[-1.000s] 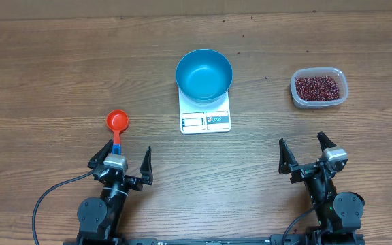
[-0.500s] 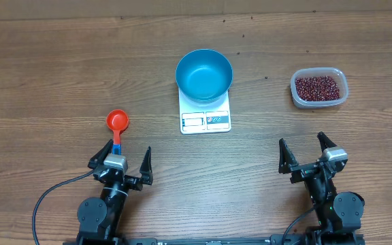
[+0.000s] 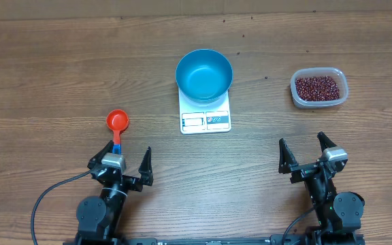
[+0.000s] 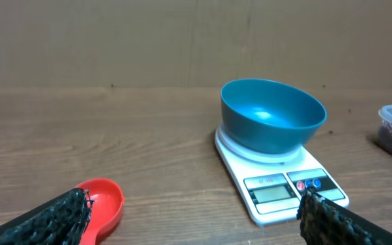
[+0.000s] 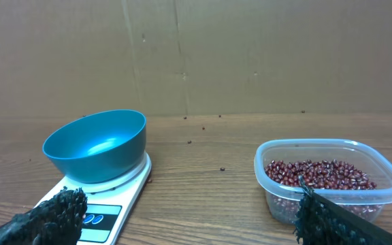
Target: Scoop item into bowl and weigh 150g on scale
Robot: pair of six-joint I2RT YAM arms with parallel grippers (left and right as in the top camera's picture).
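The left gripper and right gripper are seen spread wide, nothing held. The red scoop is found just ahead of the left gripper's outer finger, handle pointed back at it, long axis running straight away. The beans are kept in the tub ahead of the right gripper. The bowl is seated on the scale, forward between both.

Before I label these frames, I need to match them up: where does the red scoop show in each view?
Overhead: the red scoop lies left of centre, just ahead of the open left gripper.
Left wrist: bottom left, beside one finger.
Right wrist: not in it.
Shared landmark: the blue bowl sitting on the white scale, visible in all three views.
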